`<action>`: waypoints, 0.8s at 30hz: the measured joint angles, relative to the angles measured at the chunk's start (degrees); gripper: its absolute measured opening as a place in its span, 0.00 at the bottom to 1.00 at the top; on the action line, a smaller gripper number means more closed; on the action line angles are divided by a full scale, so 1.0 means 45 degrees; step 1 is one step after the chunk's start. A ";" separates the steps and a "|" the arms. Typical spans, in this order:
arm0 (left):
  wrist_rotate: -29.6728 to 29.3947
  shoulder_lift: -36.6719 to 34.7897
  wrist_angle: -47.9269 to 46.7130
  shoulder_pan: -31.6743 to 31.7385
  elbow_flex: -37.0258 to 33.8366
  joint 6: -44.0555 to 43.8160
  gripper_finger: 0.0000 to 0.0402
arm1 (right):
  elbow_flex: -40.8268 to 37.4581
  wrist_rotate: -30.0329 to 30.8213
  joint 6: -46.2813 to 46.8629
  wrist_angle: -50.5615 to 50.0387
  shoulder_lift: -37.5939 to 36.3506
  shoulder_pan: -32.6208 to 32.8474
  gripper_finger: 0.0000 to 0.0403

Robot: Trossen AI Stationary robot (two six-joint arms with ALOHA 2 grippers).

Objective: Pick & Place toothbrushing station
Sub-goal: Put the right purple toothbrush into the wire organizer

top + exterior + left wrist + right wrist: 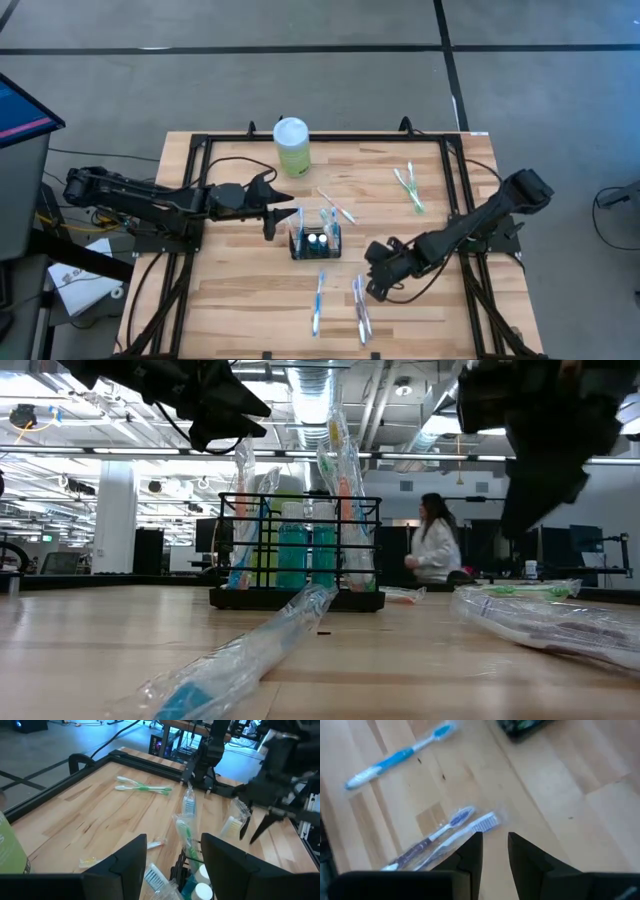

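Left hand (272,218), fingers standing wide, is hanging above and just left of the caddy (315,243) mid-table; right hand (495,851), gaping narrowly, is hovering over wrapped toothbrushes (440,840)

Bright even overhead light, soft shadows, right wrist view seemingly motion-blurred

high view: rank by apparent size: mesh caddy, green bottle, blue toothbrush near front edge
1. mesh caddy
2. green bottle, close to the caddy in footprint, so that order is unsure
3. blue toothbrush, long but clearly thinnest
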 joint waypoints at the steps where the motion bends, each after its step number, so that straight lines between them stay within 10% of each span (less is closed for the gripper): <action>1: 0.0000 0.0000 0.0012 0.0000 0.0000 0.0000 0.45 | -0.0001 -0.0002 0.0154 0.0026 0.0165 0.0054 0.20; 24: 0.0010 0.0005 0.0206 0.0000 0.0000 -0.0005 0.45 | 0.0000 -0.1268 0.1054 0.2139 0.2079 0.0387 0.25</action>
